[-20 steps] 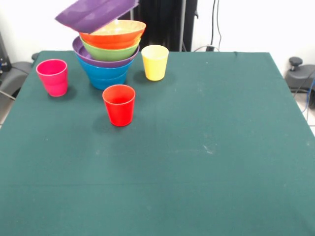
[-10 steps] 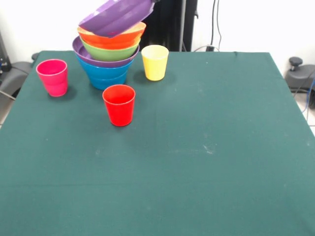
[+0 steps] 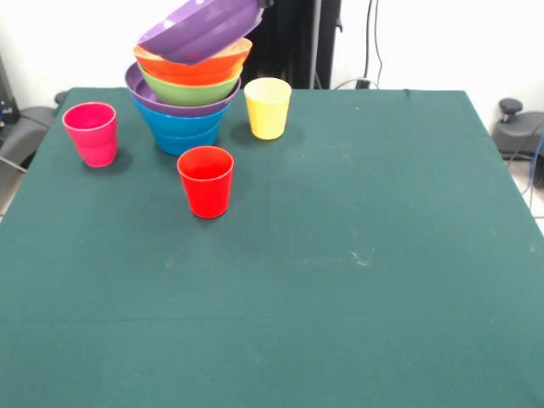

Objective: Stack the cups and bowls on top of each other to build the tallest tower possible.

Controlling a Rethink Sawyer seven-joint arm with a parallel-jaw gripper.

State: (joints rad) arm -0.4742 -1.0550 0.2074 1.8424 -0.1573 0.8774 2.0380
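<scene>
The tower (image 3: pixel 185 102) stands at the table's far left: a blue bowl (image 3: pixel 182 127) lowest, then purple (image 3: pixel 140 89), lime green (image 3: pixel 189 88) and orange (image 3: pixel 194 66) rims. A second wide purple bowl (image 3: pixel 202 29) hangs tilted over the orange bowl, its low edge at the orange rim and its high edge at the picture's top. Only the tip of my gripper (image 3: pixel 265 3) shows there, at the bowl's raised rim, holding it. The pink-magenta cup (image 3: pixel 91 133), the red cup (image 3: pixel 206 181) and the yellow cup (image 3: pixel 268 107) stand upright on the green cloth around the tower.
The robot's black pedestal (image 3: pixel 293 38) stands right behind the tower. Cables hang at the back wall. The green table (image 3: pixel 357 255) stretches wide to the right and front of the cups.
The tilted purple bowl has moved right and down, from above the tower's left side onto the orange bowl's rim. The cups and the tower have not moved.
</scene>
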